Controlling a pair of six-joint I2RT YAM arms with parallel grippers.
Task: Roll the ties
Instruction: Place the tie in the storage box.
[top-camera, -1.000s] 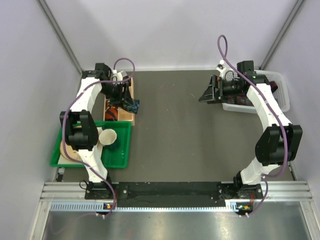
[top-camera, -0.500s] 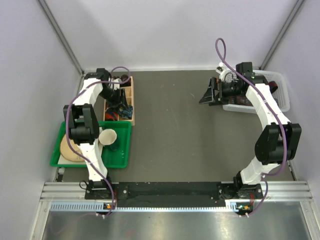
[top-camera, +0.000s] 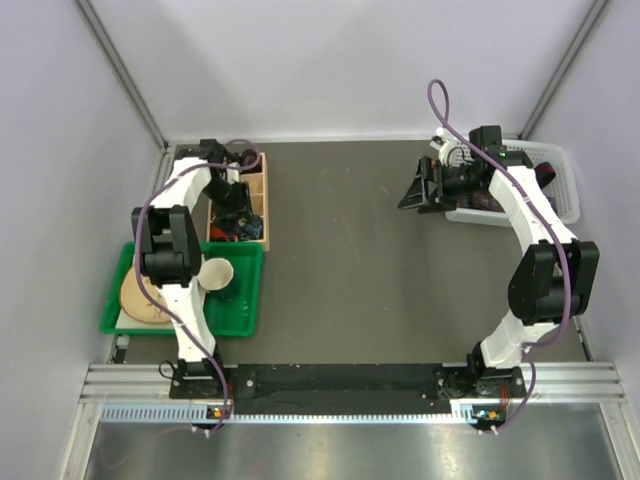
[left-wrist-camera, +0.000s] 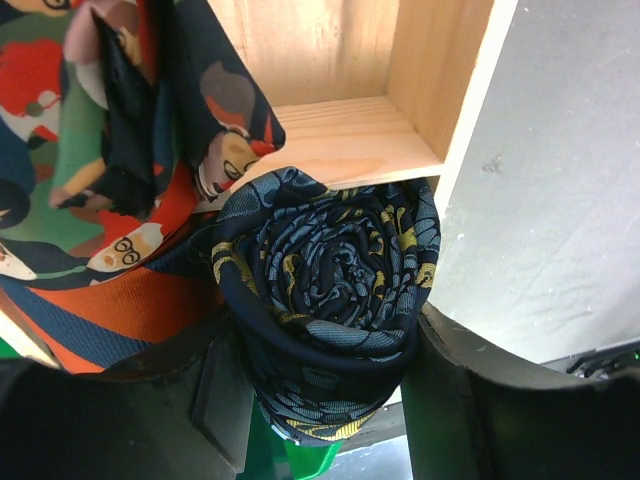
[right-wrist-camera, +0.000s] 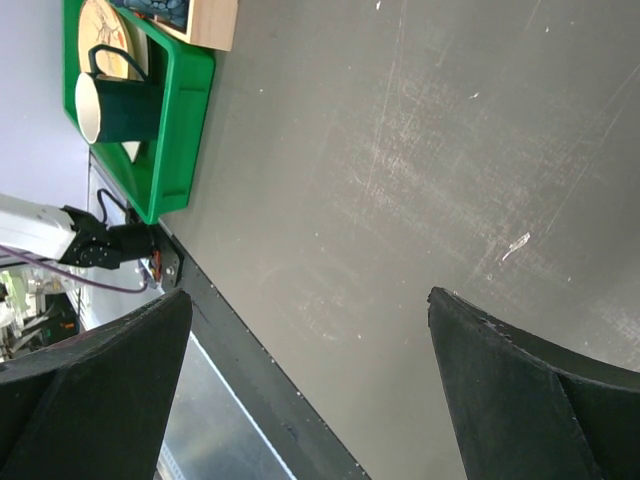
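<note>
Left gripper (left-wrist-camera: 325, 392) pinches a tightly rolled dark navy tie with blue and yellow paisley print (left-wrist-camera: 325, 270), one jaw on each side of the coil, spiral end facing the wrist camera. From the top view it sits over the light wooden divided box (top-camera: 263, 200) at the far left of the dark grey worktop (top-camera: 360, 260). Beside the coil, on its left, is a loose red, green and navy tie printed with faces (left-wrist-camera: 60, 150), draped in or over the box. Behind the coil there is a bare wooden compartment (left-wrist-camera: 340, 130). Can't tell whether the coil touches the box floor.

Right gripper (right-wrist-camera: 310, 375) is spread wide with nothing in it, hanging over bare worktop just beside the white plastic basket (top-camera: 560, 205).

Step looks like stowing the finished roll. To do it well: hold the squeeze until the coil is seated, or the outer wrap may spring loose. Aim for the compartment right under the coil, clear of the divider edge and of the loose tie. Lower it with the spiral end up, then open slowly and lift straight out, so the jaws don't drag the wrap.
</note>
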